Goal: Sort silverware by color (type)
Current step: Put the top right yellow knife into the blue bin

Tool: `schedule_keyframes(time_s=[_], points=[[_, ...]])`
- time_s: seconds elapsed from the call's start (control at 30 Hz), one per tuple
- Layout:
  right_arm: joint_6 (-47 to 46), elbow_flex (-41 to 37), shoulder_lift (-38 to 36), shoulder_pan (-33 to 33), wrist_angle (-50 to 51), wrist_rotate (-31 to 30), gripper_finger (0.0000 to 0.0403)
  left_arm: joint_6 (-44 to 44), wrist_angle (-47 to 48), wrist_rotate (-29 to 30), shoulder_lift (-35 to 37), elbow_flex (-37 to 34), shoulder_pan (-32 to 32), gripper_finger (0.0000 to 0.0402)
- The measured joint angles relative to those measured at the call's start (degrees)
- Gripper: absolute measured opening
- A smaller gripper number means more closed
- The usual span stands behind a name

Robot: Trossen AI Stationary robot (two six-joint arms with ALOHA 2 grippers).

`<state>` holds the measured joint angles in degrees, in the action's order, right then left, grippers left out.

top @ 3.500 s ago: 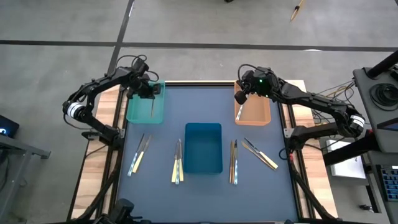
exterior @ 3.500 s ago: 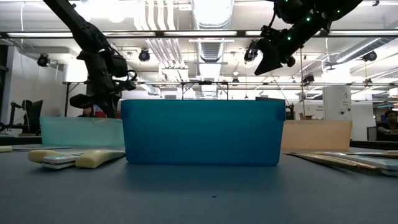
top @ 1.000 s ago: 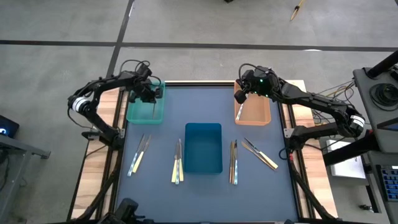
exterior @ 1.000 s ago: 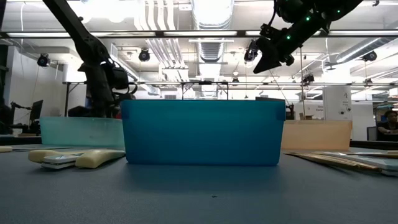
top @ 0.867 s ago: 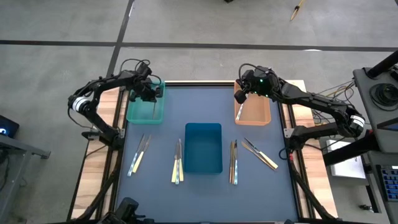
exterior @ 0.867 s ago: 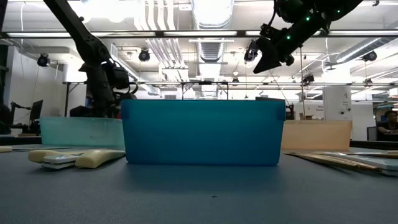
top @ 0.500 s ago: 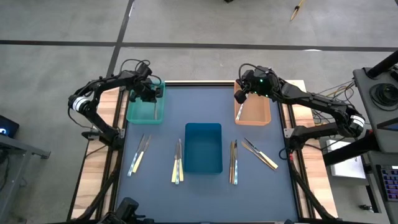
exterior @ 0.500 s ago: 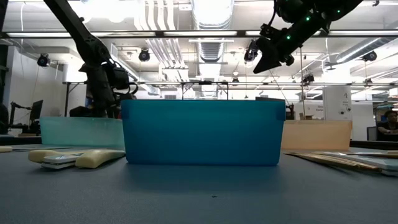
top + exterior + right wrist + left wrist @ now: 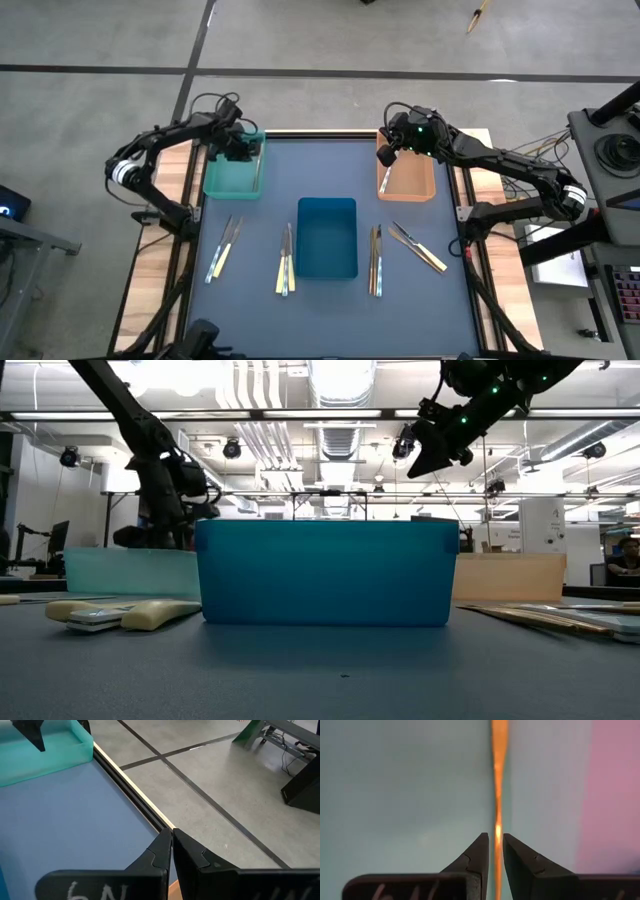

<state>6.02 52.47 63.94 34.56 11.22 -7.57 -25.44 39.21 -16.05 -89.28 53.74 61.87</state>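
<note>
The left tool [image 9: 245, 152] hangs over the teal plastic tray [image 9: 208, 182], left of the deep blue middle tray [image 9: 327, 237]. Its fingers are slightly apart round a thin golden utensil [image 9: 496, 795], probably to drop it there. The right tool [image 9: 385, 152] waits, clenched, right of it.

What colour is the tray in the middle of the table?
Dark blue. The middle tray shows best in the high view, between the teal and orange ones.

The right end effector [image 9: 171, 842], its two dark fingers [image 9: 159, 851] pressed together, hangs over the far edge of the blue counter [image 9: 75, 825], with the grey floor [image 9: 210, 775] beyond it and a teal tray [image 9: 55, 755] well off to one side.
</note>
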Motion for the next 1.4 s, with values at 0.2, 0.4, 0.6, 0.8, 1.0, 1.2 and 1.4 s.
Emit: schedule_keyframes(time_s=[0.2, 0.4, 0.6, 0.8, 1.0, 1.2, 1.4], points=[[-1.71, 0.00, 0.00, -0.02, 0.01, 0.00, 0.0009, 5.27, -1.37, 0.41, 8.42, 0.08, -0.80, 0.0038], [-7.99, 0.00, 0.00, -0.02, 0.13, 0.02, 0.0009, 11.16, -9.61, 2.57, 19.22, -1.41, -6.03, 0.0039], [-17.99, 0.00, 0.00, -0.51, 3.00, 2.57, 0.0009, 14.88, -19.11, 9.46, 27.24, -4.53, -15.38, 0.0039], [-22.69, 0.00, 0.00, -2.44, 7.02, 17.69, 0.0009, 18.34, -32.64, 10.03, 31.94, -11.57, -23.68, 0.0039], [-29.27, 0.00, -0.02, -6.27, 14.19, 27.50, 0.0009, 20.24, -47.56, 10.03, 34.70, -21.19, -28.52, 0.0039], [-34.58, 0.00, 0.23, -10.81, 22.10, 27.31, 0.0009, 20.25, -57.30, 10.16, 35.76, -28.05, -29.07, 0.0039], [-41.29, 0.00, 1.29, -13.63, 27.57, 27.08, 0.0009, 20.25, -57.84, 10.16, 35.60, -29.03, -29.07, 0.0039]])
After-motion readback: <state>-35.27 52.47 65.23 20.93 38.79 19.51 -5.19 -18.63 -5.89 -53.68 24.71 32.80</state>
